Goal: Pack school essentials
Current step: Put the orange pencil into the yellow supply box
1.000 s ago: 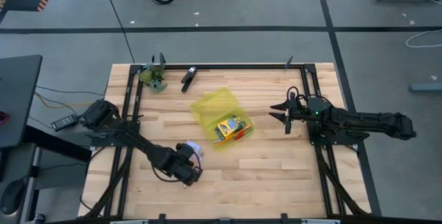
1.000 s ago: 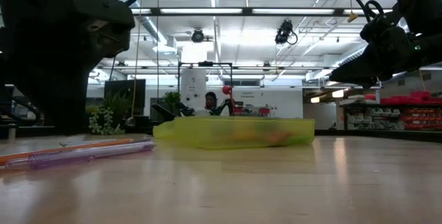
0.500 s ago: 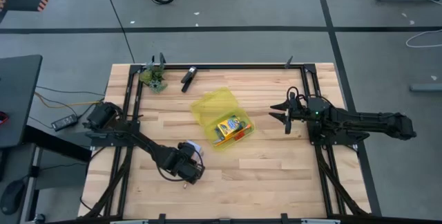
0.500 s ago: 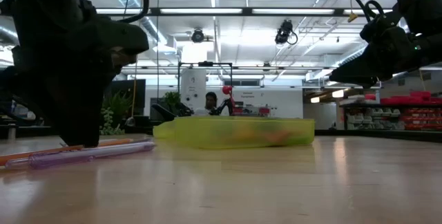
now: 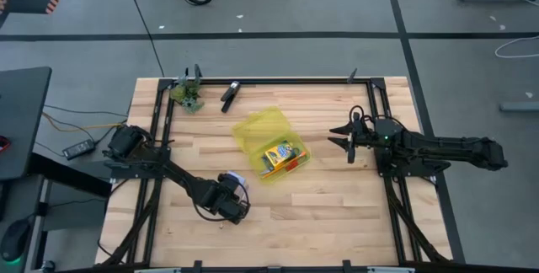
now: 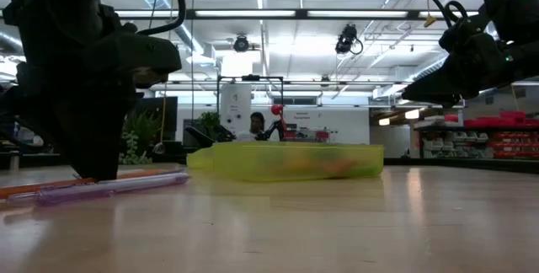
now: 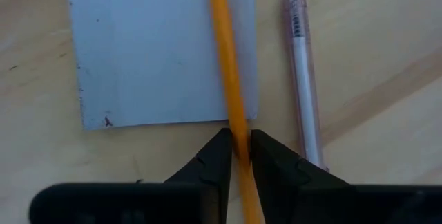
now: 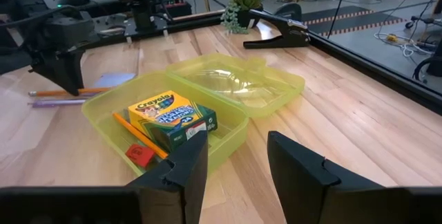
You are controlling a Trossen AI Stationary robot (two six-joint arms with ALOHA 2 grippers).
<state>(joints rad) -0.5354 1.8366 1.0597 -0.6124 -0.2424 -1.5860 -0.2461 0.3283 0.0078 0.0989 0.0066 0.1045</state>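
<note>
My left gripper (image 7: 235,156) pinches the orange pencil (image 7: 231,99) lying across the note pad (image 7: 162,48) on the bench (image 5: 337,214). My right gripper (image 8: 235,155) waits beside the yellow case (image 8: 228,96), fingers spread.

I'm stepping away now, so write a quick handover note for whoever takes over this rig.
Left tool: down at the table's front left, shut on the orange pencil, which lies across the note pad; pink pencil beside it.
Right tool: open, hovering right of the yellow case, holding nothing.
Done: crayon box, a second orange pencil and red eraser are in the case.
Left: both pencils and the pad. Scissors not seen.
</note>
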